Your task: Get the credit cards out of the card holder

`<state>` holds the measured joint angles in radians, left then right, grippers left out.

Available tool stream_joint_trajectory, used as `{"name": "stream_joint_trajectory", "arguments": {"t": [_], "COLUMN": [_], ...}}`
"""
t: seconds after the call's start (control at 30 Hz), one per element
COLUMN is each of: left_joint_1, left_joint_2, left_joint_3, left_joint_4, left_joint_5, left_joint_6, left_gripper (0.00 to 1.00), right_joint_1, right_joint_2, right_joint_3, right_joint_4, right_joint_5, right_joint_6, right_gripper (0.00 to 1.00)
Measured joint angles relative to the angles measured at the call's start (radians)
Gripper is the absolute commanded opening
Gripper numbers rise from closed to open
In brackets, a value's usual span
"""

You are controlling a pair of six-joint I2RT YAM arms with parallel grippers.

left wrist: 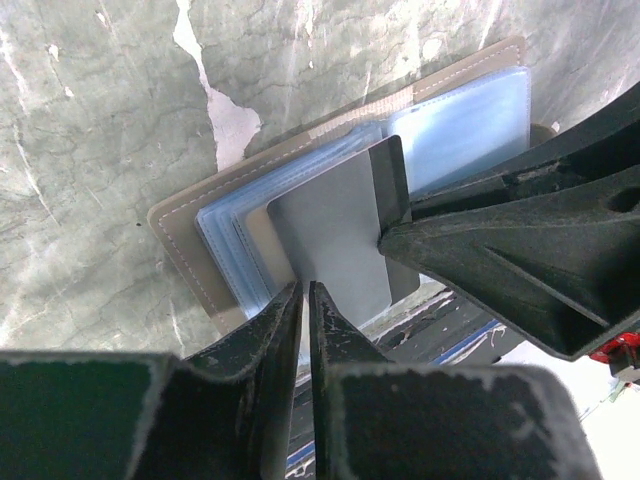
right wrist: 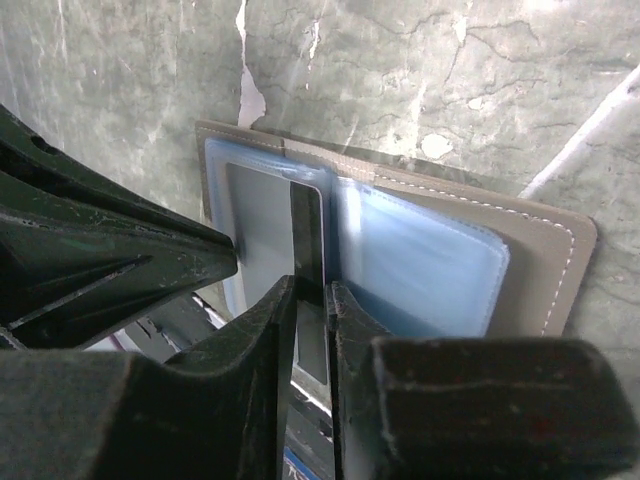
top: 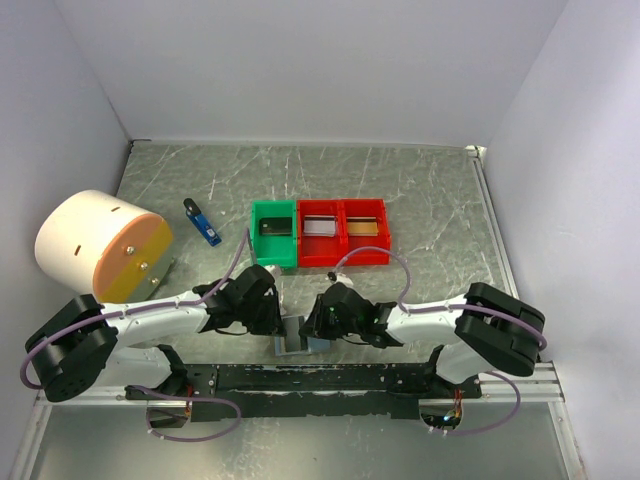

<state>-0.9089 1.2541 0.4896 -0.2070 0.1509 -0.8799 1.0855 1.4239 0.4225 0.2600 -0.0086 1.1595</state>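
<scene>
Grey card holder (left wrist: 185,245) open flat at near table (top: 420,190) edge; pale-blue sleeves; grey card (left wrist: 335,235) partway out.

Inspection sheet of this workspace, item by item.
surface: green marbled table, pale worn patches.
job's things: card holder lies open at the near edge; grey card partly out of its sleeves.
clutter: green tray, two red trays, blue-and-black gadget, white-and-orange drum.
grippers: left gripper is closed at the card's left edge; right gripper straddles the card, grip unclear.
cables: purple cables loop along both arms.
surroundings: white walls.
</scene>
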Motion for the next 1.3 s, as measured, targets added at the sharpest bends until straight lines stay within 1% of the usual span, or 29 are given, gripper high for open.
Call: {"name": "stream_joint_trajectory", "arguments": {"t": [0.1, 0.2, 0.53, 0.77, 0.93, 1.03, 1.13, 1.3], "left_joint_1": [-0.002, -0.003, -0.005, -0.008, -0.024, -0.036, -0.043, -0.074], "left_joint_2": [0.0, 0.0, -0.003, -0.023, -0.034, -0.04, -0.03, 0.04], "left_joint_3": [0.001, 0.001, 0.003, 0.005, 0.055, 0.084, 0.088, 0.079], "left_joint_4": [-0.003, -0.004, -0.012, -0.03, -0.069, -0.061, -0.041, -0.027], "left_joint_5": [-0.005, -0.008, -0.015, -0.028, -0.044, -0.045, -0.043, -0.047], "left_joint_6": [0.0, 0.0, 0.0, 0.007, 0.028, 0.043, 0.049, 0.037], "left_gripper": [0.2, 0.21, 0.21, 0.31, 0.34, 0.34, 0.31, 0.26], "right_joint_1": [0.0, -0.002, -0.031, -0.04, -0.041, -0.041, -0.041, -0.041], "right_joint_2": [0.01, 0.005, -0.109, -0.115, -0.097, -0.09, -0.085, -0.085], "right_joint_3": [-0.008, -0.02, -0.076, -0.082, -0.076, -0.054, -0.044, -0.045], "right_joint_4": [0.022, 0.035, 0.0, -0.002, -0.006, -0.032, -0.041, -0.039], "right_joint_5": [-0.002, 0.0, 0.003, -0.007, -0.006, -0.006, -0.006, -0.006], "right_joint_6": [0.01, 0.02, 0.019, 0.01, 0.01, 0.003, -0.002, 0.0], "right_gripper": [0.05, 0.0, 0.0, 0.0, 0.0, 0.0, 0.0, 0.0]}}
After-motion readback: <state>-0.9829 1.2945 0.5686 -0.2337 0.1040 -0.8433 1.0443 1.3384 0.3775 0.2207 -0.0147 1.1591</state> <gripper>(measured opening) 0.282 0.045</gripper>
